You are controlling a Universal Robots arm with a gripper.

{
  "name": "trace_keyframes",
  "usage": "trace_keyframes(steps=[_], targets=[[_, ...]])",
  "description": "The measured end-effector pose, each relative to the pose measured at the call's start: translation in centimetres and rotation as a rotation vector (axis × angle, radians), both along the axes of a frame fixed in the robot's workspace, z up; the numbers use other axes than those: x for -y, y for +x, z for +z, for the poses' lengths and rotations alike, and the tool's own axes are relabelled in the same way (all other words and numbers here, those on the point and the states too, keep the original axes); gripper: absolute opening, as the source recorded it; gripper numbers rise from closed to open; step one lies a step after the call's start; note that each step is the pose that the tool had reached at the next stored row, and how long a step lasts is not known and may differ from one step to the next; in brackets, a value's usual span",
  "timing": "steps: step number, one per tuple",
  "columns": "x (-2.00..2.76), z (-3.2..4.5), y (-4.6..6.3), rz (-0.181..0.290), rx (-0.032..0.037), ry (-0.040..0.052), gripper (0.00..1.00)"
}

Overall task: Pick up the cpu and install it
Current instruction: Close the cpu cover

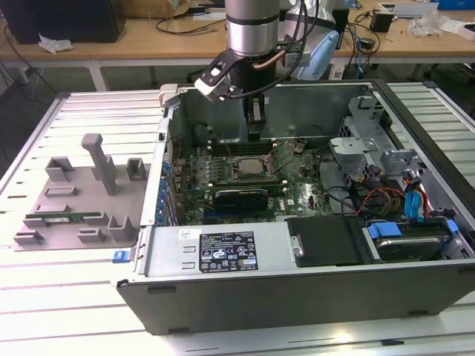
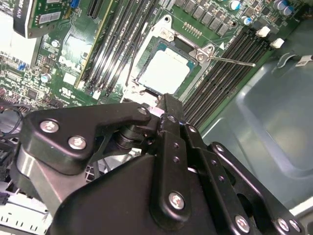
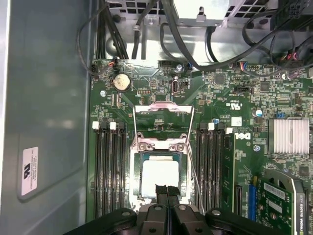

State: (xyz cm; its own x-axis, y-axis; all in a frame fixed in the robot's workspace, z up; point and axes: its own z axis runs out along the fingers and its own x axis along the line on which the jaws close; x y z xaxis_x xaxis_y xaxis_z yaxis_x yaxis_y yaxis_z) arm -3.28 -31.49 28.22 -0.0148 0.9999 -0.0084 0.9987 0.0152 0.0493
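The cpu (image 1: 256,165) (image 2: 164,72) (image 3: 159,176) lies flat in the motherboard socket inside the open computer case (image 1: 297,289), silver top up. The socket's metal load plate (image 3: 164,113) is flipped open beside it, and its thin lever (image 2: 230,61) sticks out to one side. My gripper (image 1: 254,137) (image 2: 164,100) (image 3: 167,188) hangs just above one edge of the cpu. Its two black fingertips are pressed together, with nothing between them. The fingers cover part of the chip's near edge in both wrist views.
Memory slots (image 3: 107,171) flank the socket. A black card (image 1: 241,196) stands close in front of it. Cables (image 1: 386,196) and a drive bay (image 1: 404,241) crowd the exterior view's right. A grey fixture tray (image 1: 74,193) holding a green memory stick (image 1: 63,219) lies outside the case.
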Motion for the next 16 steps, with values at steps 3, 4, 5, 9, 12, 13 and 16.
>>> trace_keyframes(steps=[3,4,5,9,12,13,16], targets=[[0.00,0.37,0.0,0.000,0.0002,0.0002,0.11],[0.00,0.37,0.0,0.000,0.0001,0.0002,0.11],[0.00,0.38,0.0,0.000,0.0000,0.0000,0.11],[0.00,0.39,0.4,0.000,-0.0001,0.0000,0.11],[0.00,0.38,1.2,0.000,0.0000,0.0001,0.11],[0.00,0.38,1.4,0.000,0.0000,0.0000,0.11],[0.00,0.38,2.1,0.000,0.0000,0.0001,0.11]])
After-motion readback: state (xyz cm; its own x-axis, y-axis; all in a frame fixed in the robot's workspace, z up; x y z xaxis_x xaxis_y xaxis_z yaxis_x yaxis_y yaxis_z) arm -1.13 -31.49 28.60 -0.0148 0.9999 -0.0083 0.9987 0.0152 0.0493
